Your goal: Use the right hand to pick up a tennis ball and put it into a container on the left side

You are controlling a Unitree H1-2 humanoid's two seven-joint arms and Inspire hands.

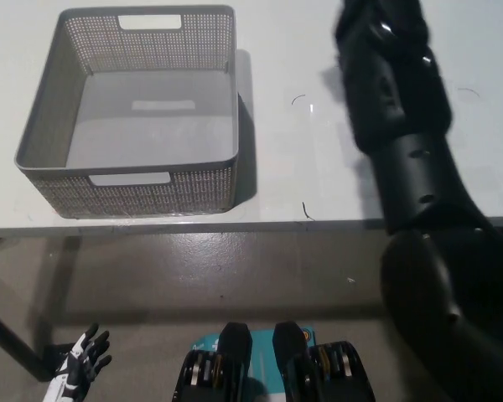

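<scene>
We see the black right arm reaching up past the top edge of the frame above the white table; its hand and the tennis ball are out of view. The grey mesh basket sits left, holding nothing. The white left hand rests low, fingers spread.

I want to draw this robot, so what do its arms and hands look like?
The right arm is black, shiny and thick, made of rounded segments with small round dots like screws. Its hand is out of the picture. The left hand is white with black fingertips and black marks between the fingers.
</scene>
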